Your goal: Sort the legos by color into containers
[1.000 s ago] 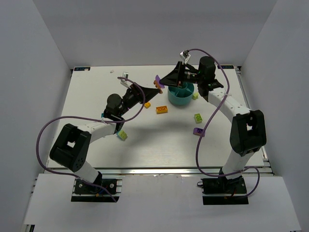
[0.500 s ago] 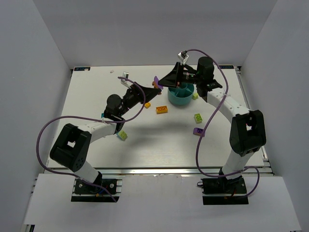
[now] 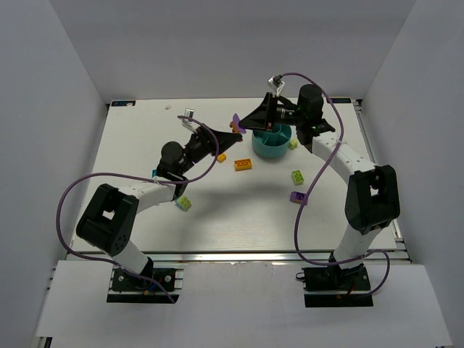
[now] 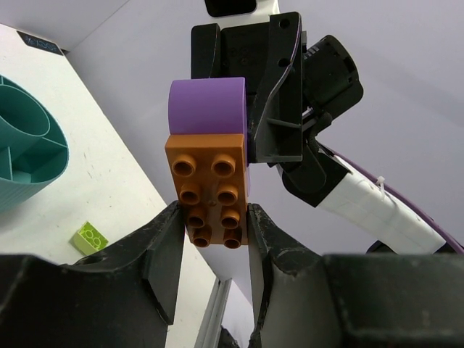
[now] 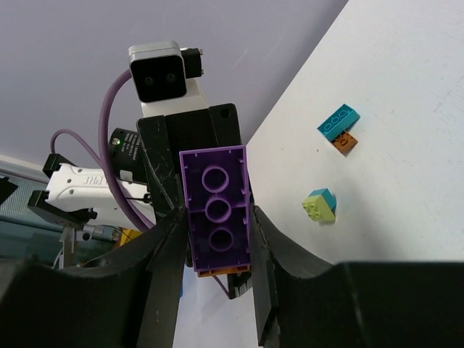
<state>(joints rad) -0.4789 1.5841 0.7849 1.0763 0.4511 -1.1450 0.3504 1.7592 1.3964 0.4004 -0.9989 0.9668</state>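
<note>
A small orange studded plastic brick (image 4: 212,190) and a purple plastic brick (image 4: 208,106) are pressed together face to face and held in the air just left of the round teal plastic divided bowl (image 3: 270,154), above the white worktop (image 3: 239,210). The left fingers (image 4: 163,246) are clamped on the orange brick's long sides, the right fingers (image 5: 163,254) on the purple one's. Both pieces look light, rigid and smooth, so their flat side walls, gripped squarely, seem the safest hold; pulling the friction fit apart could let one slip or jump free.
</note>
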